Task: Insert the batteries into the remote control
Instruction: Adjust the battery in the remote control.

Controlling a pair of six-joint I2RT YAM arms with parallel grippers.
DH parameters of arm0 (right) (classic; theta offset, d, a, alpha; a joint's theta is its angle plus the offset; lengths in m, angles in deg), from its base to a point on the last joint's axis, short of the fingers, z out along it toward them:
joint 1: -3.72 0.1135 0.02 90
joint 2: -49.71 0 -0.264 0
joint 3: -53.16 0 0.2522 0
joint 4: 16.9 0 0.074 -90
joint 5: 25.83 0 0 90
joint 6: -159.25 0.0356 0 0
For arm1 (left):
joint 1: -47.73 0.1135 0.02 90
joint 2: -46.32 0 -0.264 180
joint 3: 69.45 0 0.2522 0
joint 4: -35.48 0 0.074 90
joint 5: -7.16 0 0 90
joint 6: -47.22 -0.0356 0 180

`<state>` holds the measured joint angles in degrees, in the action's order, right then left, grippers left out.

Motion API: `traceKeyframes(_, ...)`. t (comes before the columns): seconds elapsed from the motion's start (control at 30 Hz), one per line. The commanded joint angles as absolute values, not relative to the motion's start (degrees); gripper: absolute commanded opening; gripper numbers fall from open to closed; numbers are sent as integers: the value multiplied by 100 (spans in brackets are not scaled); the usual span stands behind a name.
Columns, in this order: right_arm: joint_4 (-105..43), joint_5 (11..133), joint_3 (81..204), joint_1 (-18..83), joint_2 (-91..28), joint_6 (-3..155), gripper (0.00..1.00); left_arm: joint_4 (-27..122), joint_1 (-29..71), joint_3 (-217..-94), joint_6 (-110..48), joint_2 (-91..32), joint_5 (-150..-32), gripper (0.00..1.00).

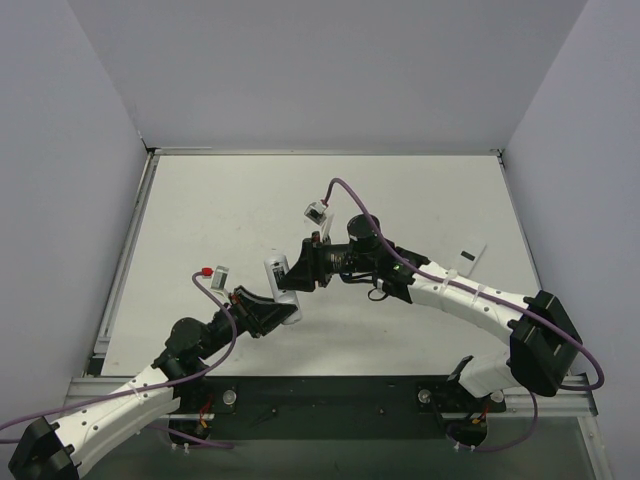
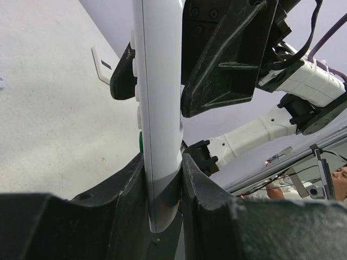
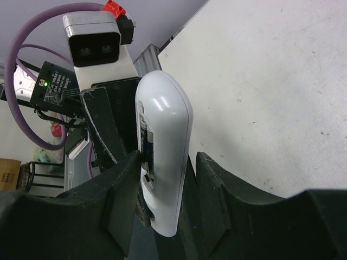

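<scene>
The white remote control [image 1: 282, 288] is held above the table between both grippers. My left gripper [image 1: 268, 308] is shut on its lower end; the left wrist view shows the remote [image 2: 159, 97] edge-on between my fingers, buttons facing left. My right gripper [image 1: 301, 270] closes around its upper end. In the right wrist view the remote [image 3: 165, 141] stands between the jaws, the left finger [image 3: 116, 184] against its open back. Dark cylinders, the batteries [image 3: 144, 138], show inside that opening. The right gripper's finger [image 2: 222, 59] lies against the remote's back.
The flat white cover piece [image 1: 472, 256] lies on the table at the right, also in the left wrist view [image 2: 102, 64]. Grey walls enclose the white table [image 1: 400, 200] on three sides. The left wrist's camera [image 3: 92, 40] sits close behind the remote.
</scene>
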<state>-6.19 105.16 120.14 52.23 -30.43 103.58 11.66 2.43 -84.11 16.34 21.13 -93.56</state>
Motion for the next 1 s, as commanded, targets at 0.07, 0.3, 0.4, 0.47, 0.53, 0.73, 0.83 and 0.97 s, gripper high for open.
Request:
traceKeyframes(0.07,-595,10539,12045,5285,-3062,10028,34,670,220,-8787,1567,2136,-9383,0)
traceKeyframes(0.3,-1203,9897,12045,5364,-3035,9377,25,670,220,-8787,1558,2154,-9392,0)
traceKeyframes(0.4,-1150,9941,12036,5356,-3053,9395,25,679,220,-8778,1549,2154,-9383,0)
traceKeyframes(0.47,-1124,10002,12089,5338,-3018,9439,27,705,220,-8760,1558,2145,-9357,0)
traceKeyframes(0.53,-1071,10064,12133,5321,-2966,9474,29,732,221,-8708,1576,2154,-9313,0)
traceKeyframes(0.73,-685,10082,12203,5083,-2728,9851,45,793,220,-8628,1593,2119,-9269,0)
traceKeyframes(0.83,-605,10020,12317,5030,-2736,9931,45,758,220,-8637,1602,2084,-9295,0)
traceKeyframes(0.97,-447,10099,12440,5030,-2903,10036,44,749,221,-8655,1593,2075,-9321,0)
